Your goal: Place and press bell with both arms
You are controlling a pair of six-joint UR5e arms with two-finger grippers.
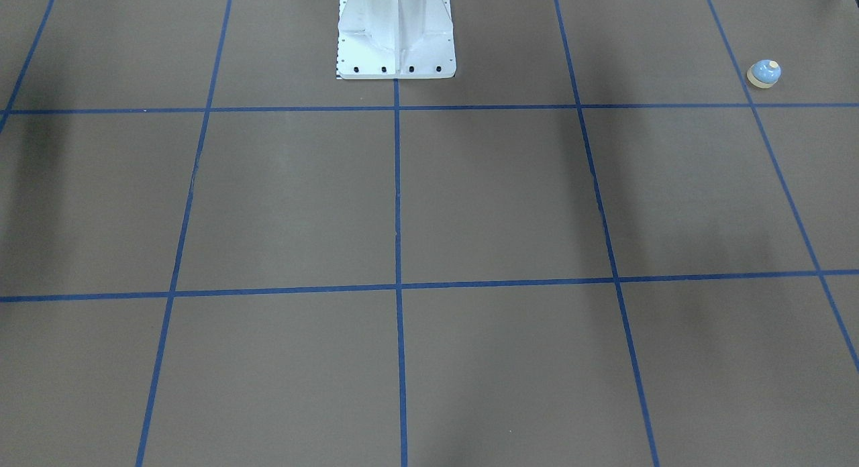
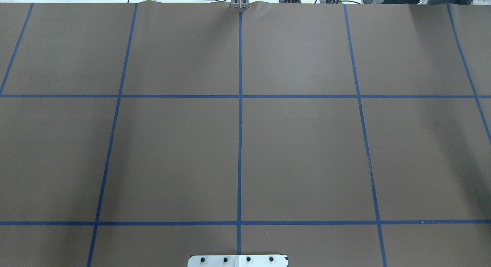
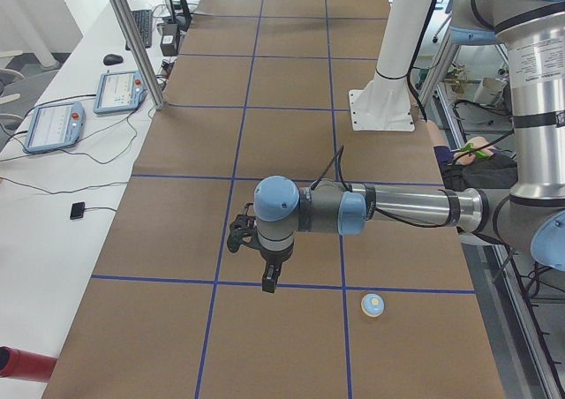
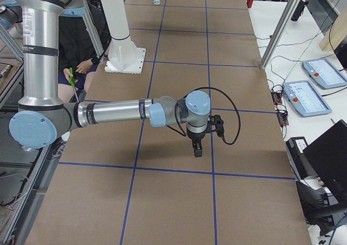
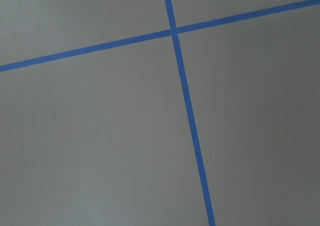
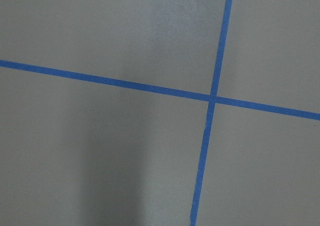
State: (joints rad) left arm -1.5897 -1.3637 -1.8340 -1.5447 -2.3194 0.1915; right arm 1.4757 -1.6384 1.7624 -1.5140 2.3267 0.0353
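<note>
Long table [image 2: 172,155] filling the room's middle, wrapped in brown paper and ruled into large squares by blue tape [image 2: 240,144]. Flanked on the operators' side by a white bench [image 3: 53,183] with cables, a mouse and two teach pendants [image 3: 55,125]; framed there by bare aluminium posts [image 3: 132,37].

Next in bulk, left arm [image 3: 406,209] stretched level over the table's near end in the left side view, wrist turned down; right arm [image 4: 114,112] mirrored at the other end. Between them, at the robot's edge, white bolted pedestal [image 1: 396,37].

Smaller: left gripper [image 3: 269,282] hanging above a tape line, clear of the paper; right gripper [image 4: 198,150] likewise. Seen only from the table ends, so cannot tell whether either set of fingers is parted or closed. Nothing but paper and crossing tape under both wrist cameras.

Smallest: bell [image 1: 764,74] upright on the paper at the robot's left end, near the left gripper yet apart from it, untouched.
</note>
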